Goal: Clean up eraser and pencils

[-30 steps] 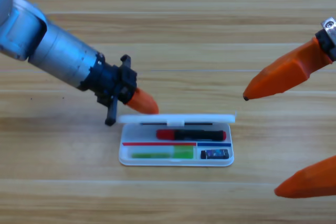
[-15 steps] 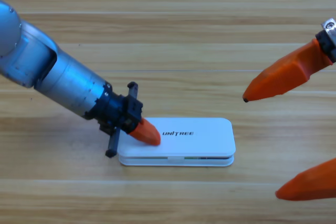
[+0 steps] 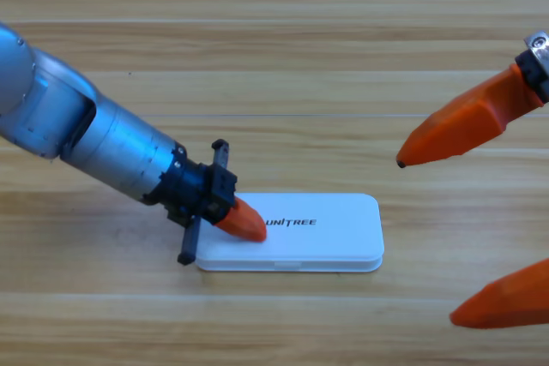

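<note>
Centrally, a white case lies flat on the wooden counter, lid down, with the black lettering "UNITREE" printed at the middle of the lid. With the lid shut, the eraser and the pencils cannot be seen, and no stray item lies on the counter around the case.

Left gripper: enters from 10 o'clock on a grey arm; its orange fingers rest on the 9 o'clock end of the lid, just beside the lettering. They appear as a single orange tip, so whether they are parted or pressed together cannot be told.

Right gripper: at 3 o'clock, partly cut off by the edge, well apart from the case. Its two orange fingers are spread wide and grasp nothing, one above the case's level and one toward 5 o'clock.
</note>
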